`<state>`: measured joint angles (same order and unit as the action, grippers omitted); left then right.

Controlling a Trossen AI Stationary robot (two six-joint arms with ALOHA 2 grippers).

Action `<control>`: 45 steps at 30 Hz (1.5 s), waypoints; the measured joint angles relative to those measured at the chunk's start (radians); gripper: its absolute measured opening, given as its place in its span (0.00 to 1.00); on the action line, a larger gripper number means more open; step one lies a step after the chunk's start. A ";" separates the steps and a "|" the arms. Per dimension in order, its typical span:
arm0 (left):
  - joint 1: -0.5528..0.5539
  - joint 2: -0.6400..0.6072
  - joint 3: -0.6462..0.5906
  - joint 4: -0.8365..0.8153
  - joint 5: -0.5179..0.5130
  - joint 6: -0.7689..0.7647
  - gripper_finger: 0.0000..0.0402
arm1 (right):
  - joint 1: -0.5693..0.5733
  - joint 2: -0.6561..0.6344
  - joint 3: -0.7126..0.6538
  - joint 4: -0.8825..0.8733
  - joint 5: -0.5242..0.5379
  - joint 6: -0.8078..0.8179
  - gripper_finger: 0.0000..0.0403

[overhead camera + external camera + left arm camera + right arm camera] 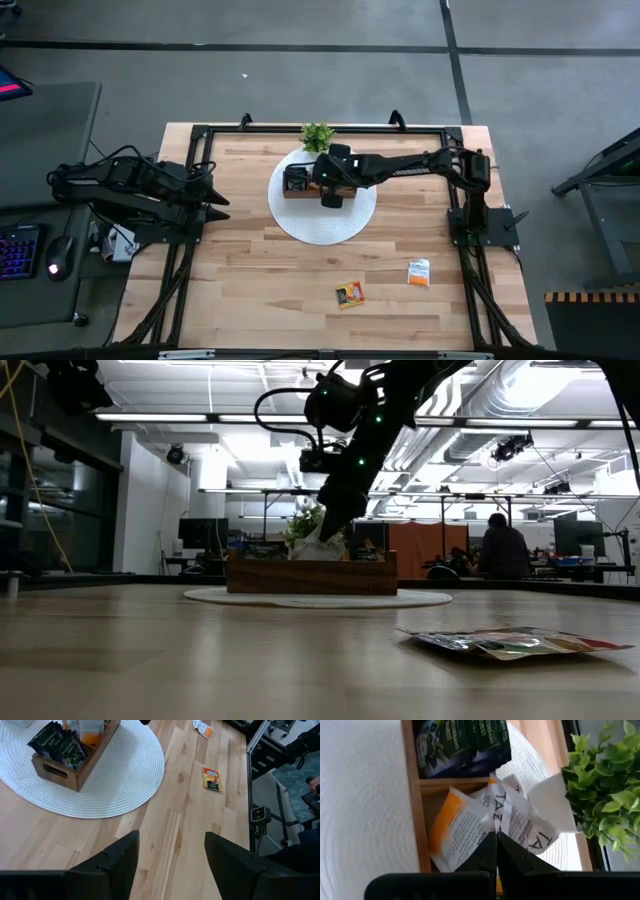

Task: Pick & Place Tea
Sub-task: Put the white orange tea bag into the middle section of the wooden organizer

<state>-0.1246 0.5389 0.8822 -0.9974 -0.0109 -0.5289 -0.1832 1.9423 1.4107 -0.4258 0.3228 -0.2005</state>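
On the round white mat [300,222] at the table's far middle stands one wooden tray [297,191], holding dark sachets [462,742], an orange one [447,815] and crumpled white ones [520,820]. Directly over it, the right gripper [496,851] is clenched, fingertips meeting at the white sachets. Two sachets lie loose near the front: orange [350,294] and white [419,272]. One potted plant [318,135] stands just behind the tray. Far left, above the table, the left gripper [170,865] waits, jaws parted and holding nothing.
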 joint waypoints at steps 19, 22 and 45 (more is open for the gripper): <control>0.000 0.000 0.000 0.000 0.000 0.000 0.55 | 0.000 0.000 0.066 -0.013 -0.148 -0.070 0.00; 0.000 0.000 0.000 0.000 0.000 0.000 0.55 | 0.000 0.000 0.066 -0.017 -0.130 -0.070 0.00; 0.000 0.000 0.000 0.000 0.000 0.000 0.55 | -0.006 0.000 0.066 -0.022 -0.133 -0.052 0.07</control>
<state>-0.1246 0.5392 0.8822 -0.9974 -0.0109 -0.5290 -0.1894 1.9419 1.4765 -0.4476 0.1901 -0.2521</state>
